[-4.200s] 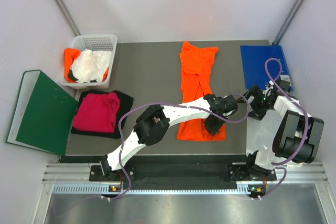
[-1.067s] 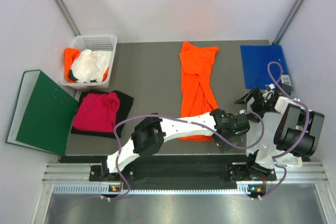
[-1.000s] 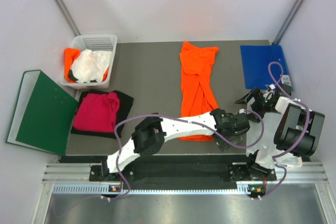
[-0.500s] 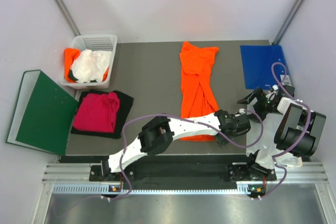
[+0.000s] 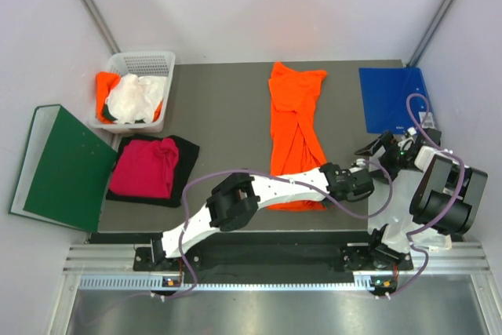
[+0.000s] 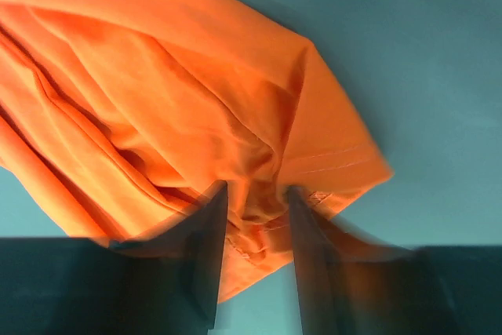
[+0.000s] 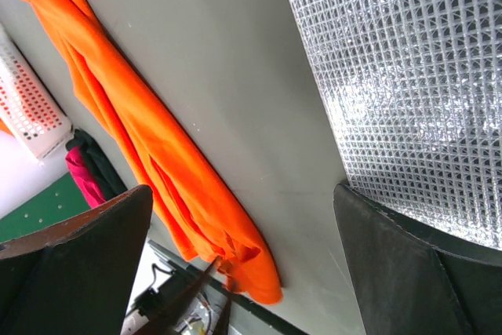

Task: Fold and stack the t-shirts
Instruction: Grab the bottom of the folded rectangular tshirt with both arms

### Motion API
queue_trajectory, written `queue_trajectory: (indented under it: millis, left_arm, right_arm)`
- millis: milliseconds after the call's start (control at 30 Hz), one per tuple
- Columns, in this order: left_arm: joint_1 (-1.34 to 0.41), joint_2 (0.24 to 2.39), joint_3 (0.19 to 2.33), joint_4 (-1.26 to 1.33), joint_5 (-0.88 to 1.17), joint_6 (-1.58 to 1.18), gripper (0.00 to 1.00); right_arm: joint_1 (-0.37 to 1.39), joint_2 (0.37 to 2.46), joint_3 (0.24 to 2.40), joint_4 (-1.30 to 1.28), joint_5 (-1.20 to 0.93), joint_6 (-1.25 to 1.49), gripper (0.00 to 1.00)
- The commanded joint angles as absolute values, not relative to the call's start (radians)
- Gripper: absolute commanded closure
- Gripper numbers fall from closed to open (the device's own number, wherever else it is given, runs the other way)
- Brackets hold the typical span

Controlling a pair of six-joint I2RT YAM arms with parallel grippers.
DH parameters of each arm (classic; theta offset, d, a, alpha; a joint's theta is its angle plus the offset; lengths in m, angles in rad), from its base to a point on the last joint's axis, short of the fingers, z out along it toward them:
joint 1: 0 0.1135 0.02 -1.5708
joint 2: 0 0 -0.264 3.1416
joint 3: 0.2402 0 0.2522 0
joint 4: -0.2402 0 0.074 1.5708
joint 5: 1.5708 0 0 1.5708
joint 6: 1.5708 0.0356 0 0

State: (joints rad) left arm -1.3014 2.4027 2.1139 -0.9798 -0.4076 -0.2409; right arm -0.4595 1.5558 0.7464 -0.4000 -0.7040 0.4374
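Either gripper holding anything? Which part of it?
Left gripper is still closing on the orange shirt at a bunched hem corner; right gripper is open, holding nothing.

L tool at near-right corner of orange shirt (long strip on desk); R tool just beside, fingers apart. Pink shirt on black shirt at left; basket far-left w/ white shirt.

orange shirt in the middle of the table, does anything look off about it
Yes. The orange shirt lies twisted and bunched into a narrow, creased strip instead of flat, and the left gripper is closing on its rumpled near corner.
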Motion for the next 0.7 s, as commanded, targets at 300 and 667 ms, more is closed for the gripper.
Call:
queue_trajectory:
  millis: [300,667]
  left_arm:
    - [-1.282,2.312,2.106,-0.953,-0.520,-0.293,1.00]
    - [-1.264,2.151,2.016,-0.950,-0.463,-0.364,1.00]
  right_arm:
    - [-0.471,1.574,0.703,-0.371,-0.641,0.383,0.00]
    - [-0.472,1.578,0.692,-0.364,-0.644,0.382,0.00]
